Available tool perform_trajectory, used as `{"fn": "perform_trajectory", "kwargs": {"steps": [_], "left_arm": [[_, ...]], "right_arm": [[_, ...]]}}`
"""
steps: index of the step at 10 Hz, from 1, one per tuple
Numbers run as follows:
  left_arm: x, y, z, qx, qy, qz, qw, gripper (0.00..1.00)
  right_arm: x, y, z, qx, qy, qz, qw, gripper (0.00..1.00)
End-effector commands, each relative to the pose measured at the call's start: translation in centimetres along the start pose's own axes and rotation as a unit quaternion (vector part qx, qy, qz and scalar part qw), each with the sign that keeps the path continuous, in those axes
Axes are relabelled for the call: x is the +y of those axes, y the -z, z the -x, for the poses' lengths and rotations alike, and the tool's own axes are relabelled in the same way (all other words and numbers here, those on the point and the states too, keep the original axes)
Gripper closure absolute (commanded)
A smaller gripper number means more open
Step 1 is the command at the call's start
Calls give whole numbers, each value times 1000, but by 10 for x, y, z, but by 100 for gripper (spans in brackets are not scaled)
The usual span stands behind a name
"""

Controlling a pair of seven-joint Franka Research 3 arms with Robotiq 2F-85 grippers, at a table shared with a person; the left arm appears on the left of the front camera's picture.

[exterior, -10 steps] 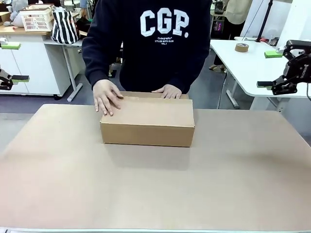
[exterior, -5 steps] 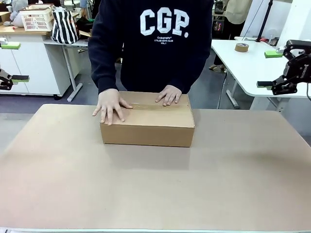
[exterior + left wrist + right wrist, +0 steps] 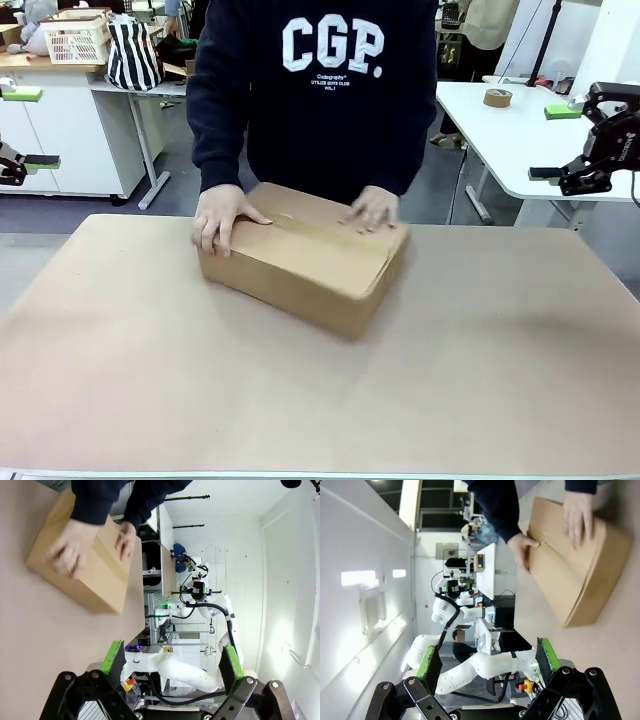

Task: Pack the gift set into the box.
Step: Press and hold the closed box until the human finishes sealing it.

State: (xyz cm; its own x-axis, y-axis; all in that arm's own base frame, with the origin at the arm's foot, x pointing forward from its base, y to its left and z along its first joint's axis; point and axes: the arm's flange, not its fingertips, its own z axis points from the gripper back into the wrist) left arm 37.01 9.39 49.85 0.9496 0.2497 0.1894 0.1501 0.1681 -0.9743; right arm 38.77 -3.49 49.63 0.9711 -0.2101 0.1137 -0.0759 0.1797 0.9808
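– Box (image 3: 305, 262): how does it look?
– Plain brown carton, flaps shut, a tape strip along its top. It sits on the table (image 3: 300, 400), far middle, just before the person (image 3: 320, 90).
– Any change from half a second ago?
– Yes. It was square to the table edge; now it is turned askew, one corner toward the robot.
– And the hands?
– One hand (image 3: 220, 215) lies on the corner at the robot's left, fingers bent over the side. The other hand (image 3: 375, 208) lies flat on the top's far edge. Left gripper (image 3: 171, 660) and right gripper (image 3: 487, 660) hang well apart from it, fingers spread wide
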Motion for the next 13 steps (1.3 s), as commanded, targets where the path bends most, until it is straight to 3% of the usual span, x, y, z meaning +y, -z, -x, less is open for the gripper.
{"fn": "perform_trajectory", "kwargs": {"steps": [1,13], "left_arm": [[-5,0,0,-1,-3,10,1000,0],[-5,0,0,-1,-3,10,1000,0]], "right_arm": [[-2,-4,1,4,-6,-3,1000,0],[-2,-4,1,4,-6,-3,1000,0]]}}
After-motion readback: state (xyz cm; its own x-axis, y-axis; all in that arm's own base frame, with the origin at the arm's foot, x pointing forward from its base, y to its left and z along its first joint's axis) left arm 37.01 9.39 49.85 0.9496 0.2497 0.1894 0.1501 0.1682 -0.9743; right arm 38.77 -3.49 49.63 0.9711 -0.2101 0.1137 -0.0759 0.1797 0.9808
